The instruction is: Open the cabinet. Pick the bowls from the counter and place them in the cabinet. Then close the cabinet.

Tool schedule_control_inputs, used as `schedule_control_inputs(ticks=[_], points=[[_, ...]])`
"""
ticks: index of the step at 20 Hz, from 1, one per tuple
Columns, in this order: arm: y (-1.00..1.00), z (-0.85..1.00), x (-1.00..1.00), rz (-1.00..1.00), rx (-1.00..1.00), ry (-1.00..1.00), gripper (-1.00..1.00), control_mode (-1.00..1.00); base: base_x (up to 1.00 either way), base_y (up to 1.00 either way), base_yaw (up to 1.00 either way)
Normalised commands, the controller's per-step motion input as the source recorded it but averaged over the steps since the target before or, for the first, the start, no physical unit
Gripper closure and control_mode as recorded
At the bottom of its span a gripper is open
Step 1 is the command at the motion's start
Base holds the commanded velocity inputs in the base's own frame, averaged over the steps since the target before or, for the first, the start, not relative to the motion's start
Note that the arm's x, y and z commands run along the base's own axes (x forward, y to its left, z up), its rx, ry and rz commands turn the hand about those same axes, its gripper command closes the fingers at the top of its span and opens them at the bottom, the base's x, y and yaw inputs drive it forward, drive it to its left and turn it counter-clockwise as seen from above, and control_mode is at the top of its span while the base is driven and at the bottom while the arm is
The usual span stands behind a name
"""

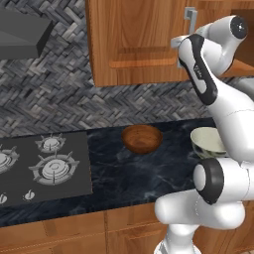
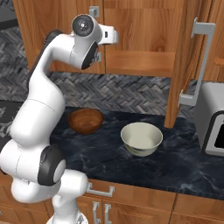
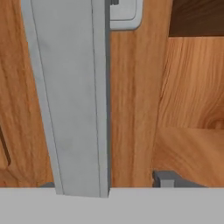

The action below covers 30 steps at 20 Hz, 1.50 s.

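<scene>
Handling, cabinet (image 2: 144, 30): rigid wood doors on hinges, likely to swing stiffly in an arc; best pulled by the bar, not the panel edge.
Handle, left door (image 3: 70, 96): vertical grey metal bar, smooth and probably slippery. It looms very near in the hand view, with its upper mount just above. Mid-bar looks the soundest hold.
Tool (image 2: 113, 36): raised against the left door at its handle. Whether it stands wide, narrow or clamped on the bar cannot be told.
Right door (image 2: 186, 65): swung out towards the room, edge-on, its own bar handle facing right. The shelf inside shows bare wood.
Wooden bowl (image 1: 142, 137): reddish-brown, upright on the counter (image 1: 149, 173) below the left door. Judged light and sturdy, to be taken at the rim.
Cream bowl (image 2: 141, 138): ceramic, upright, to the right of the wooden one and apart from it. Judged heavier, glossy and breakable, so a firm rim pinch is advised.
Hob (image 1: 44, 166): dark gas burners left of the wooden bowl, well apart.
Extractor hood (image 1: 22, 32): grey, upper left, clear of the doors.
Grey appliance (image 2: 212, 122): stands at the far right, beside the open door.
Obstruction: the open right door juts over the counter near the cream bowl and may crowd a lift towards the shelf.
</scene>
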Motion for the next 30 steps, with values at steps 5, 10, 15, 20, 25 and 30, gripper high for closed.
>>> schedule_control_inputs(ticks=[5,10,15,20,25,30], points=[[0.17,0.00,0.00,0.00,0.00,0.00,1.00,-1.00,0.00,0.00,0.00],[0.35,0.00,-0.21,0.00,-0.01,0.00,1.00,-1.00,0.00,0.00,0.00],[0.52,0.00,-0.39,0.00,-0.04,0.00,1.00,-1.00,0.00,0.00,0.00],[0.49,0.07,-0.67,0.00,-0.08,0.00,1.00,-1.00,0.00,0.00,0.00],[0.58,0.03,-0.85,-0.03,-0.10,0.00,1.00,-1.00,0.00,0.00,0.00],[0.62,0.00,-0.80,-0.05,-0.09,0.00,1.00,-1.00,0.00,0.00,0.00]])
